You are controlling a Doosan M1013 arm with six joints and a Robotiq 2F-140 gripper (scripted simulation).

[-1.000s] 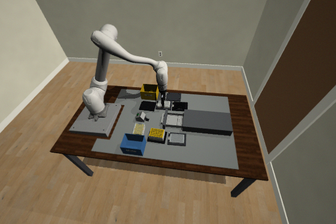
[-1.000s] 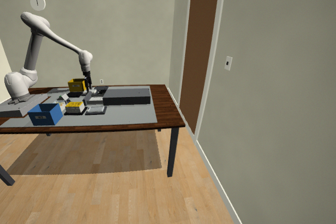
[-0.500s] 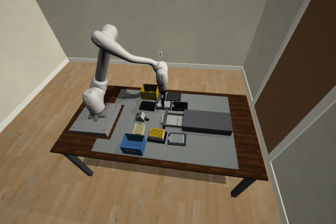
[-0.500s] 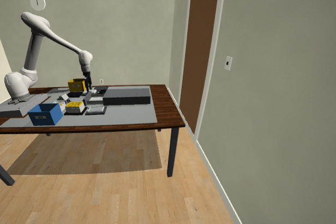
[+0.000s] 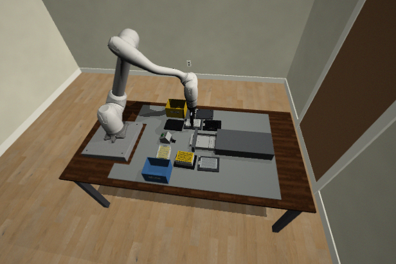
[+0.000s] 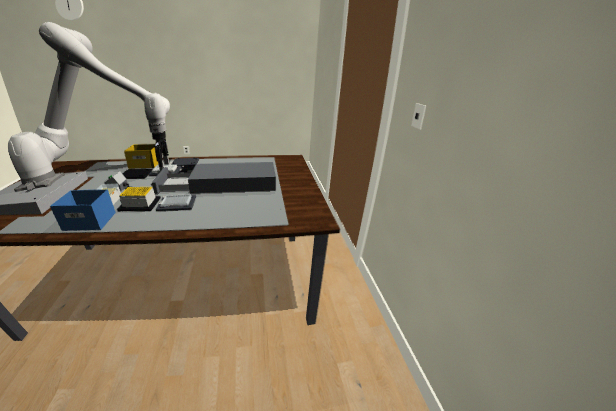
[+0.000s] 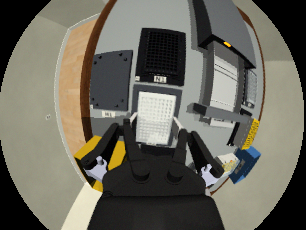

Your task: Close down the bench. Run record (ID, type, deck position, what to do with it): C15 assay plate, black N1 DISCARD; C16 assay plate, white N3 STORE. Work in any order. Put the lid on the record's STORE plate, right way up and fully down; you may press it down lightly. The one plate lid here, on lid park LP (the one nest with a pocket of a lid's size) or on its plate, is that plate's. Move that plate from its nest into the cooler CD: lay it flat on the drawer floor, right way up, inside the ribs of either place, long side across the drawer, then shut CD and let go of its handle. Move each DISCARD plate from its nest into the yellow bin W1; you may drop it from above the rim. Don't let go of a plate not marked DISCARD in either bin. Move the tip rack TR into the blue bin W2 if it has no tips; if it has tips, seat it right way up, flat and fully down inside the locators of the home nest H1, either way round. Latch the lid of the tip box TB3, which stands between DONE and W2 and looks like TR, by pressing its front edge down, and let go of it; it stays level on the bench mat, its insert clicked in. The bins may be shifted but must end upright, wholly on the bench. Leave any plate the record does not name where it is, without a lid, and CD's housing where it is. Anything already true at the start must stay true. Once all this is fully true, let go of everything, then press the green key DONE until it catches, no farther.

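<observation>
- The white plate (image 7: 156,116) sits between the fingers of the gripper (image 7: 154,144), which is clenched on its two long sides; the wrist view shows its grid of wells, with no lid on it.
- In the top view the plate (image 5: 193,123) lies low over the middle nest of the back row, directly under the gripper (image 5: 192,121); whether it rests in the nest or is just above it cannot be told.
- To one side of the gripper lies a black plate (image 5: 173,124), flat in its nest.
- To the other side lies a second black plate (image 5: 212,124), shown in the wrist view straight ahead of the fingers.
- Just behind the gripper, toward the wall, stands the yellow bin (image 5: 176,108), upright; its edge shows under the fingers in the wrist view.
- Also behind it, beside the bin, is a dark flat lid park (image 5: 204,114).
- In front of the gripper, toward the table's near edge, the cooler (image 5: 245,143) has its drawer (image 5: 204,142) pulled out.
- Near the drawer stands a small box carrying the green key (image 5: 163,135).
- Farther forward, well apart from the gripper, a row holds a pale tip box (image 5: 163,151), a yellow-topped rack (image 5: 185,157) and a grey plate (image 5: 208,163).
- The blue bin (image 5: 157,170) stands nearest the table's front edge.
</observation>
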